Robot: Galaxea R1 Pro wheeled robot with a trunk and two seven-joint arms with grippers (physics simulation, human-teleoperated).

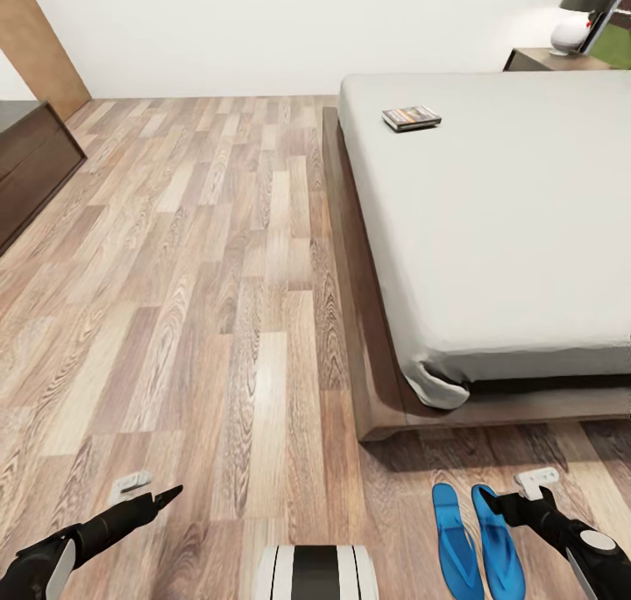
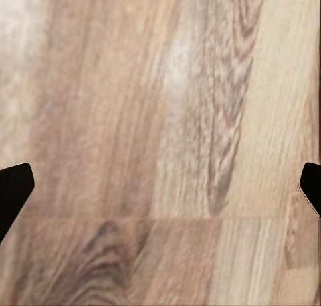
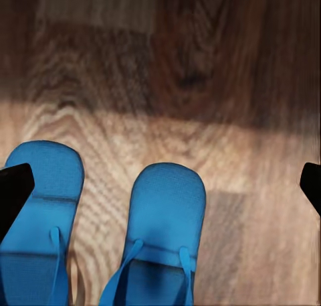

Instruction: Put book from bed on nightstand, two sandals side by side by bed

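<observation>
two sandals, one book, one bed

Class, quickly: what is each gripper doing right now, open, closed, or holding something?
Left gripper: open, empty, above bare wood floor.
Right gripper: open, holding nothing, above the two blue sandals.

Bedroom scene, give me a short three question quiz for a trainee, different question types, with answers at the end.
1. True or false: the book lies on the bed.
2. Multiple choice: where are the sandals? A) on the mattress B) side by side on the floor by the bed's foot C) on the nightstand
3. Short answer: which hand is next to the sandals?

Key: 1 true. 2 B. 3 the right hand, open; the left hand is over bare floor.
</observation>
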